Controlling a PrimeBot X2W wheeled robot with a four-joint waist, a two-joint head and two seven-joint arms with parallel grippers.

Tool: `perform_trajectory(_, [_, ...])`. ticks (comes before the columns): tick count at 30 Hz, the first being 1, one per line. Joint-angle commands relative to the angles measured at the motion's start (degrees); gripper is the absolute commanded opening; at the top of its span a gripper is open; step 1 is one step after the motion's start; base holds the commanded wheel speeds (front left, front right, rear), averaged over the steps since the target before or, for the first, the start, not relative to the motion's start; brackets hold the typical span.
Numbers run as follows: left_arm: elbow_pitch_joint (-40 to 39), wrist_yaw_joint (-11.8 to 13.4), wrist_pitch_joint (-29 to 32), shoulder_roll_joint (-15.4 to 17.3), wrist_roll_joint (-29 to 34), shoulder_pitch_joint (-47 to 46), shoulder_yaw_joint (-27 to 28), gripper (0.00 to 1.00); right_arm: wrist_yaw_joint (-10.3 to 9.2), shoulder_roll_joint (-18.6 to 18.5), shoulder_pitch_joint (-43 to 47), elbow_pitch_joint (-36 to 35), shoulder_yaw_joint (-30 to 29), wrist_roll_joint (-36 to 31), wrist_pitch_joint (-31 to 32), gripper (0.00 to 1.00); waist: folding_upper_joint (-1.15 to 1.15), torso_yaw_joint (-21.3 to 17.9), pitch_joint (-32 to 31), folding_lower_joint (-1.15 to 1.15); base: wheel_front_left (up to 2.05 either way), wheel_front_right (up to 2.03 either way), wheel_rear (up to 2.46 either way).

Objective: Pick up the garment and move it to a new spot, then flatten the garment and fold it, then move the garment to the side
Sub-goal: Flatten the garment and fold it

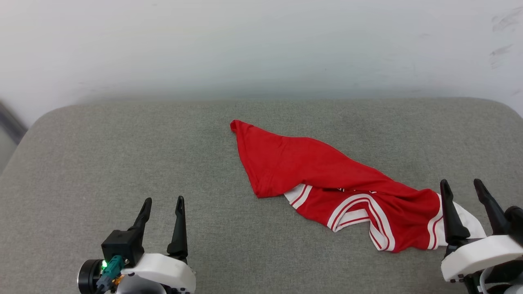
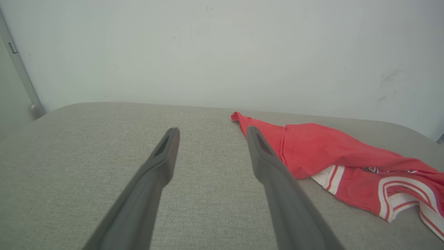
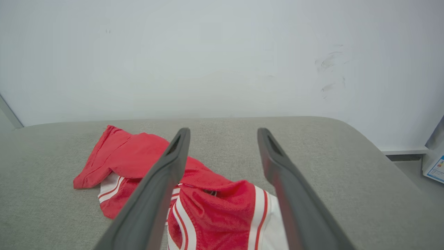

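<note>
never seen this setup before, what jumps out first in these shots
A crumpled red jersey with white striped trim lies right of centre on the grey padded surface. The right gripper stands open at its white sleeve end, lower right; the left gripper is open at lower left, apart from the cloth.

Red garment [image 1: 327, 175] with white striped trim, crumpled, lying on grey cushion [image 1: 122, 143]

Red garment [image 1: 310, 167], red-and-white striped trim [image 1: 299, 195], grey cushion [image 1: 122, 155]
</note>
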Motion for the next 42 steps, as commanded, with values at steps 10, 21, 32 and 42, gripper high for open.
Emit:
perform_trajectory(10, [-0.51,0.04,4.14,1.01,0.85,-1.14,-1.93,1.00,-0.04,2.93,5.11,-9.92,4.73,-2.36,2.14,1.00,0.00,-3.22,-0.20,0.01,0.00,0.00,0.00])
perform_trajectory(21, [6.89,-6.64,21.35,-1.97,1.73,-17.67,-11.43,1.00,-0.04,3.51,2.09,-14.25,7.21,-1.94,3.15,1.00,0.00,-8.44,6.99,0.01,0.00,0.00,0.00])
perform_trajectory(32, [18.40,-14.12,41.07,-1.06,1.26,-30.46,-18.07,1.00,-0.04,3.65,-1.87,-13.59,7.69,-0.49,0.40,1.00,0.00,-12.03,15.40,0.01,0.00,0.00,0.00])
perform_trajectory(42, [24.20,-16.83,50.27,-0.55,-1.62,-33.62,-23.40,0.00,-0.04,3.92,-2.83,-10.64,7.64,0.90,-1.69,1.00,0.00,-13.13,16.81,0.01,0.00,0.00,0.00])
